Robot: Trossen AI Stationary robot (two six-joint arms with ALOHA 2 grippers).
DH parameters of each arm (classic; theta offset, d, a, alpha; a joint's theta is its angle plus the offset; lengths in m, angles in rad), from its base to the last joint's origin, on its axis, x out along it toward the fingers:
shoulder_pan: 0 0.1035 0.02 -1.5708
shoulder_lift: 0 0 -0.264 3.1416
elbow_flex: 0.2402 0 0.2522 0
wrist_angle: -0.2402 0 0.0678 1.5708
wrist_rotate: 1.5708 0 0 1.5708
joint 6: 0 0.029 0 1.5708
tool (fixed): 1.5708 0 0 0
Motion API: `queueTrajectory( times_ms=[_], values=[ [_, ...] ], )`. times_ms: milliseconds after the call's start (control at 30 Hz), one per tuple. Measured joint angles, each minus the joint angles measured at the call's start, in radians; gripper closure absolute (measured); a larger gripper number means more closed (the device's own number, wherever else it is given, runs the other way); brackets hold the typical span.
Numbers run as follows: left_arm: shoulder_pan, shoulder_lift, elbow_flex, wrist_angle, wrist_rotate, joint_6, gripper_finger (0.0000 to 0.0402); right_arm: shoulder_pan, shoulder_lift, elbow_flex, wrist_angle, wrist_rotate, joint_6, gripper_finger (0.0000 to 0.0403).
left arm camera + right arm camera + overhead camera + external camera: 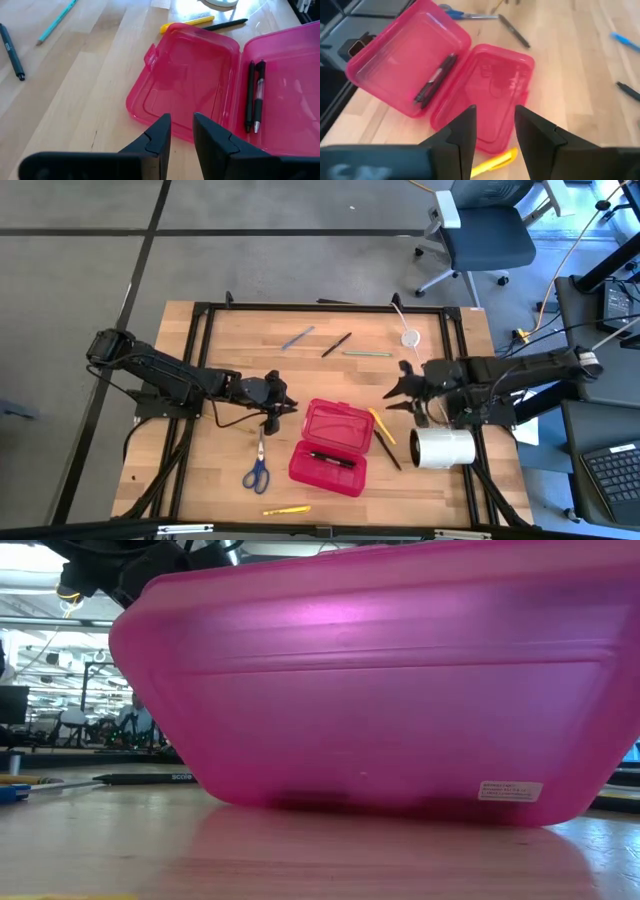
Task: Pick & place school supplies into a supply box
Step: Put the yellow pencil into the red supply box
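Two black pens [332, 459] boxed; my left tool [281, 408] and right tool [400, 391] narrowly open, empty, flank open supply box [328, 467]. Risk: clipping lid [337, 423], shifting box.

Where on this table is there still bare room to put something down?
Bare wood lies along the left edge, beyond the scissors, and in the far left corner before the blue pen. Crowded: between the open red box and white roll, where a yellow pen lies.
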Motion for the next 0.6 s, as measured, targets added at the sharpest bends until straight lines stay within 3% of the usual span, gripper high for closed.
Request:
queueTrajectory(
  times_ms=[233,333,400,600],
  values=[
    [0.000,0.000,0.000,0.000,-0.009,0.002,0.0327,-0.175,-0.099,-0.089,0.030,-0.145,-0.089,0.0266],
    [0.000,0.000,0.002,-0.009,-0.064,0.010,0.0327,-0.242,-0.141,-0.121,0.037,-0.198,-0.098,0.0266],
    [0.001,0.000,0.035,-0.107,-0.089,0.009,0.0327,-0.274,-0.164,-0.135,0.039,-0.224,-0.085,0.0266],
    [-0.001,0.000,0.199,-0.639,-0.081,-0.141,0.0327,-0.329,-0.196,-0.167,0.083,-0.239,-0.046,0.0266]
  ],
)
